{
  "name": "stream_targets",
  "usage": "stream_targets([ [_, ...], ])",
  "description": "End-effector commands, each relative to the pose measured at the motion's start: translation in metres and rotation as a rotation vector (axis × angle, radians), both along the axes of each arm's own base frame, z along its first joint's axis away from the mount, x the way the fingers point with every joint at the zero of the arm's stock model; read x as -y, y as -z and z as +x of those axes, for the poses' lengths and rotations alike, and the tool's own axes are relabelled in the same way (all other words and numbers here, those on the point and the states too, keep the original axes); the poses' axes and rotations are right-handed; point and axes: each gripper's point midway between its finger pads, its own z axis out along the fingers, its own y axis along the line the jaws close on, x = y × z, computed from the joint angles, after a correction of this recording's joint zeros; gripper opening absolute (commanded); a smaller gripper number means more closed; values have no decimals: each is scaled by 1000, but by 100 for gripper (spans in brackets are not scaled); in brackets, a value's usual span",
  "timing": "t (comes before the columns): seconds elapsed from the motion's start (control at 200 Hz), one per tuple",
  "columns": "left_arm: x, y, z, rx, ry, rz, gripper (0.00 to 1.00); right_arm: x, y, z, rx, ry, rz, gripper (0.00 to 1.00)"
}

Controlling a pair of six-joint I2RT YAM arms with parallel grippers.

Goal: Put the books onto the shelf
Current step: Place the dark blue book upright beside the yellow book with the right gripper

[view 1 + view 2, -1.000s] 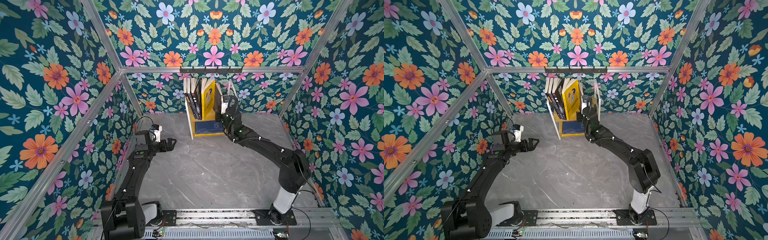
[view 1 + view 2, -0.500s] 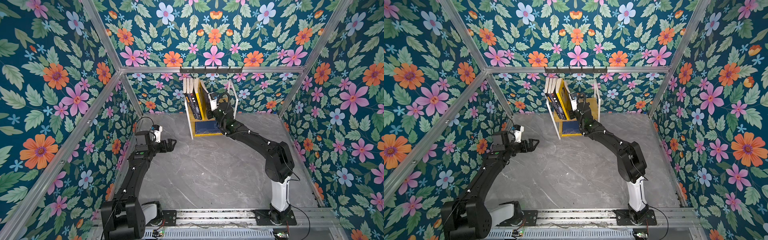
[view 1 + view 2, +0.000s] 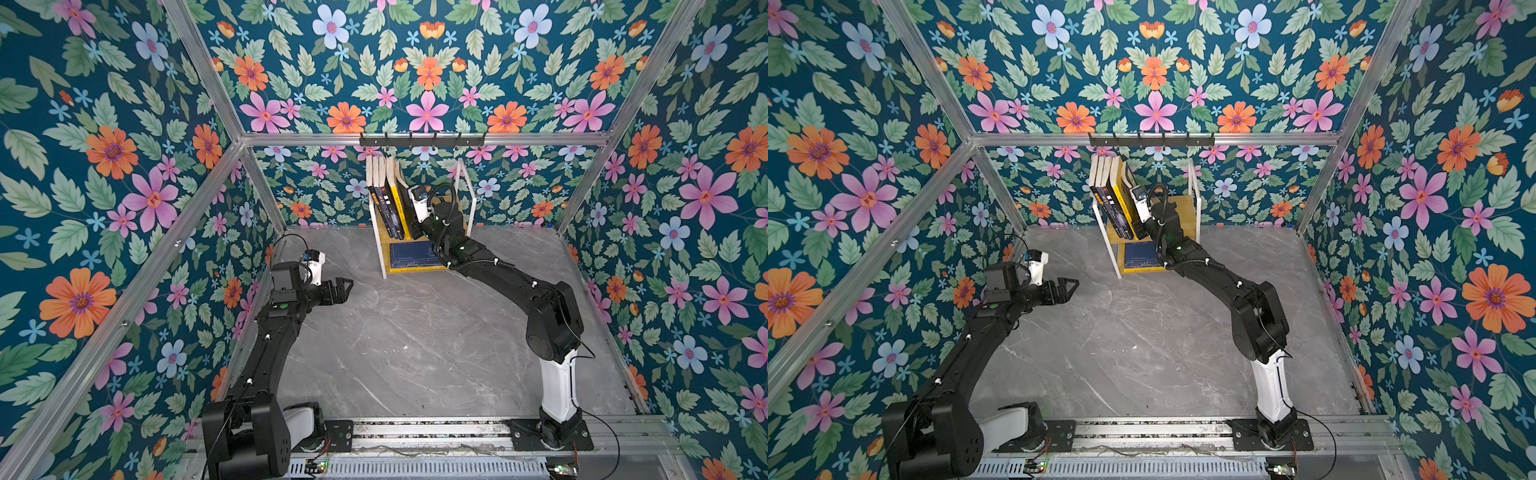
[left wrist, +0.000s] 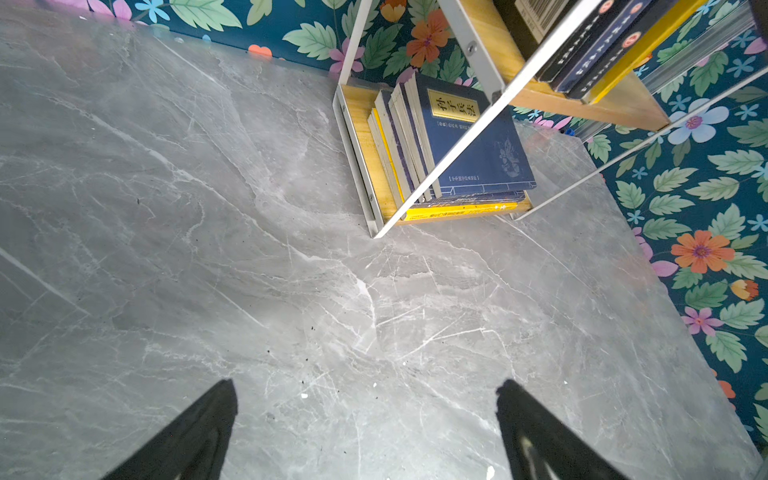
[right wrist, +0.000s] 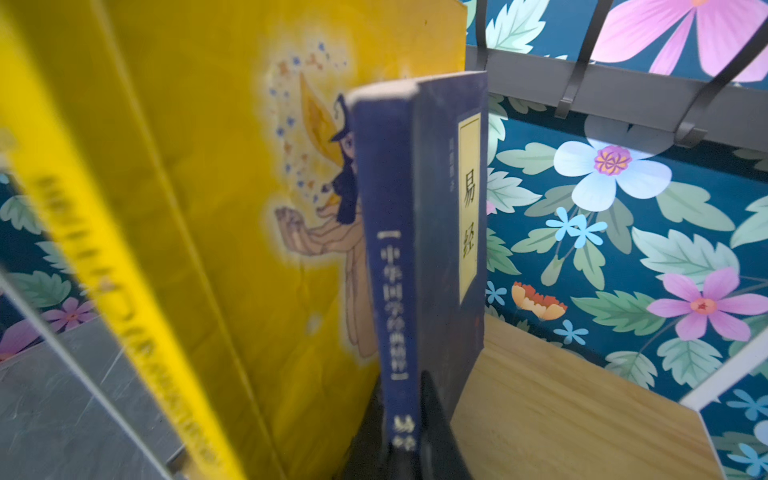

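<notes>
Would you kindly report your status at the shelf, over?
Right gripper shut on navy book, upright beside yellow book on shelf, upper board. Left gripper open over table. Nothing blocking.

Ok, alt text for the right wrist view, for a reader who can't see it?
A navy book with a yellow title label is held upright by the right gripper, pinched low on its spine, at the shelf's wooden board. Beside it stands a yellow book with a drawn dark-haired figure; a floral wall and hook rail are behind.

You're in a robot lab cell: floral panels (image 3: 428,75) in aluminium framing (image 3: 540,139), a marble-look bench (image 3: 415,353), arms (image 3: 266,357) on a rail (image 3: 436,432).
</notes>
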Motion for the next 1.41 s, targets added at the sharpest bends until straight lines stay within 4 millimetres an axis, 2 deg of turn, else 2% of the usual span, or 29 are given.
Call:
stream_targets([
  [0.0, 1, -4, 2, 12, 7, -2, 100, -7, 5, -14, 2, -79, -42, 0],
  [0.13, 0, 3, 2, 2, 6, -1, 100, -8, 10, -22, -12, -110, -70, 0],
  [0.38, 0, 1, 3, 3, 1, -1, 100, -10, 18, -31, -34, -157, -113, 0],
  [0.505, -1, 2, 2, 0, 1, -3, 100, -10, 11, -37, -16, -176, -117, 0],
  [0.82, -2, 4, 2, -2, -4, 2, 100, -9, 7, -46, -6, -224, -159, 13],
  [1.115, -2, 5, 3, -10, -7, -7, 100, 5, 7, -61, -22, -266, -138, 33],
  [1.275, -3, 5, 4, -10, -11, -13, 100, 19, 5, -75, -27, -278, -119, 36],
  [1.4, -3, 2, 3, -13, -10, -20, 100, 38, 4, -74, -68, -246, -50, 35],
])
